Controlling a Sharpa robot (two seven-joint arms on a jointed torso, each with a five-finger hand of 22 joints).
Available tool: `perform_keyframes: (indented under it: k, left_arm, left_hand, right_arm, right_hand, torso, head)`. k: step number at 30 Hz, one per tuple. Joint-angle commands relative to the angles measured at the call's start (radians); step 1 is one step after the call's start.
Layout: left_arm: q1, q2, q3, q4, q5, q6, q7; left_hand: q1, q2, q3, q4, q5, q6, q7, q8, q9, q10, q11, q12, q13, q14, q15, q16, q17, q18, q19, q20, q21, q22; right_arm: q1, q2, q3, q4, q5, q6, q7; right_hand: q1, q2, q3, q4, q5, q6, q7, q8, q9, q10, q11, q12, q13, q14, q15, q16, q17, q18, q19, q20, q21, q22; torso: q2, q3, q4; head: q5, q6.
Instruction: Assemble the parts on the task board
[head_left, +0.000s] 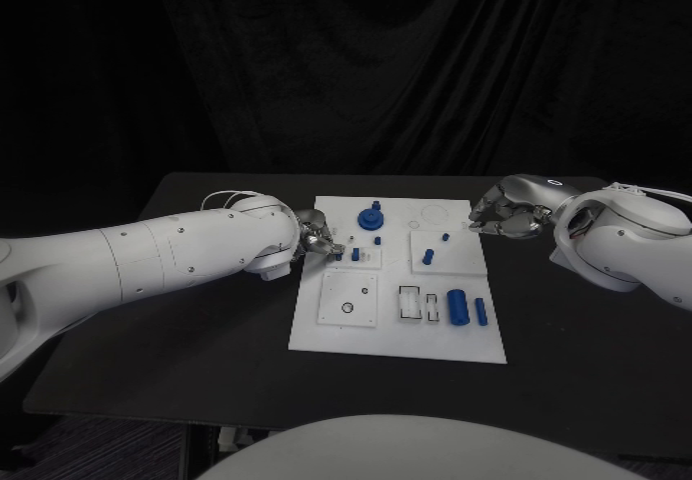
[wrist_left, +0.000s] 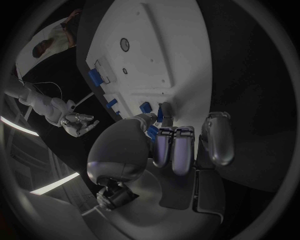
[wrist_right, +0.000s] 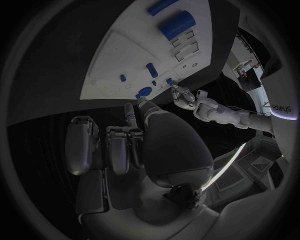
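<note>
The white task board (head_left: 397, 330) lies in the middle of the black table. On it are a round blue part (head_left: 372, 213), small blue pegs (head_left: 428, 258), a blue cylinder (head_left: 457, 305) and a blue bar (head_left: 479, 312). My left hand (head_left: 319, 244) sits at the board's left edge, fingers curled. In the left wrist view its thumb and fingers (wrist_left: 164, 145) pinch a small blue part (wrist_left: 152, 132) just over the board (wrist_left: 162, 55). My right hand (head_left: 503, 215) hovers at the board's far right edge. Its fingers (wrist_right: 119, 145) are curled in, and I see nothing in them.
Bare black table (head_left: 188, 340) surrounds the board on the left, right and near sides. A dark curtain hangs behind the table's far edge. Recessed white slots (head_left: 415, 303) and a square plate with a round hole (head_left: 348, 298) occupy the board's near half.
</note>
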Motion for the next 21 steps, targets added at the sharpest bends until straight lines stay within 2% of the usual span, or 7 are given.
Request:
perform_keyframes:
  k: [1, 21]
  left_arm:
    - [-0.004, -0.003, -0.002, 0.012, -0.003, -0.002, 0.009]
    - [-0.004, -0.020, -0.002, 0.031, -0.003, -0.004, -0.006]
  left_hand:
    - [0.012, 0.006, 0.013, 0.000, 0.015, 0.003, -0.003, 0.000, 0.002, 0.077, -0.002, -0.006, 0.236, 0.090, 0.003, -0.004, 0.228, 0.009, 0.003, 0.000, -0.006, 0.120]
    - [0.020, 0.010, 0.027, -0.004, 0.031, 0.011, -0.005, 0.005, 0.005, 0.074, -0.003, -0.011, 0.233, 0.087, 0.002, -0.008, 0.223, 0.009, 0.003, -0.001, -0.007, 0.121]
  right_arm:
    - [-0.002, -0.002, 0.001, 0.002, 0.000, 0.008, -0.024]
    - [-0.002, -0.004, 0.001, 0.002, 0.000, 0.013, -0.028]
  right_hand:
    - [0.009, -0.001, 0.000, -0.007, 0.002, 0.007, -0.002, -0.005, -0.002, 0.104, -0.002, 0.003, 0.264, 0.104, 0.000, 0.003, 0.263, 0.013, -0.008, 0.000, -0.005, 0.193]
    - [0.010, 0.000, 0.001, -0.008, 0.003, 0.007, -0.003, -0.005, -0.002, 0.104, -0.002, 0.003, 0.264, 0.104, 0.000, 0.003, 0.263, 0.014, -0.009, 0.000, -0.007, 0.193]
  torso:
    - [0.000, -0.0001, 0.0005]
    - [0.000, -0.0002, 0.0000]
  head:
    - [0.001, 0.000]
    - [0.002, 0.000]
